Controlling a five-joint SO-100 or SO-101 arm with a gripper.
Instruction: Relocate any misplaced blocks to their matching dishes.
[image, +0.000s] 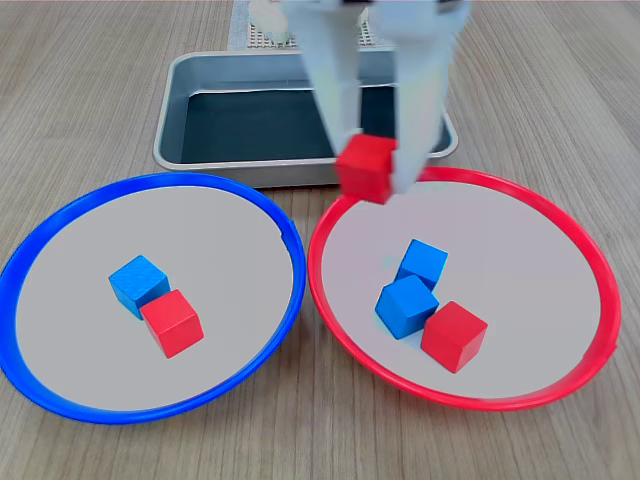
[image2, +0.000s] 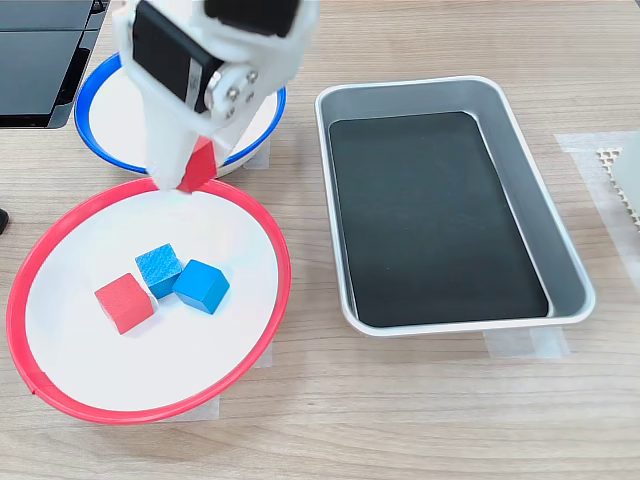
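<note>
Carrying a red block (image: 366, 167) clamped in its hand (image: 372, 170) just above the red-rimmed dish's (image: 560, 225) far edge — the carry step — the arm next needs, I judge, to lower and let go inside the rim.

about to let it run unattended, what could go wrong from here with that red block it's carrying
1. The gripper holds the red block above the far rim of the red-rimmed dish; released here, it might strike the rim and bounce out toward the metal tray.
2. Dropped further in, it could knock the two blue blocks and the other red block, which sit close together, making later grasps harder.
</note>
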